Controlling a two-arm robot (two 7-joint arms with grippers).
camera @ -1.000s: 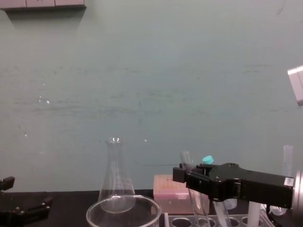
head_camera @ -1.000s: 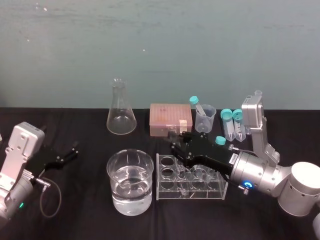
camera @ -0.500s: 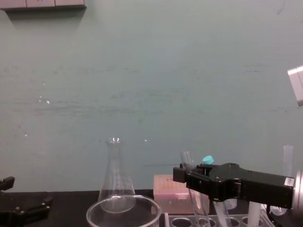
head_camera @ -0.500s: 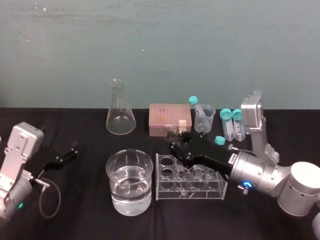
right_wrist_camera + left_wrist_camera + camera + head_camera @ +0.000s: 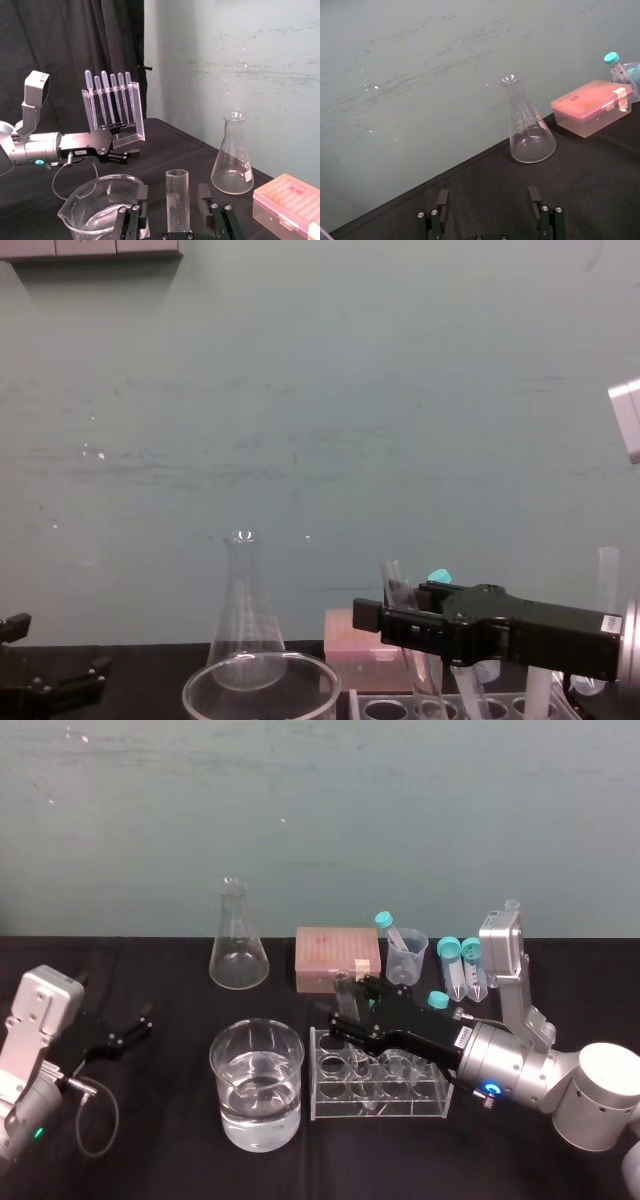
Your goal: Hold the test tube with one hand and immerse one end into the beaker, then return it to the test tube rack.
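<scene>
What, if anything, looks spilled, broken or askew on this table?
Nothing is spilled or broken. The test tube leans slightly in the test tube rack, between the open fingers of the right gripper. A teal-capped tube leans in the measuring cup. The beaker and flask stand upright. The left gripper is parked at the left.

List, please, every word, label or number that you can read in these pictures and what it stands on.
No text is legible.
Sticker on the right end effector: too small to read.
Conical flask: printed marks blurred, unreadable.
</scene>
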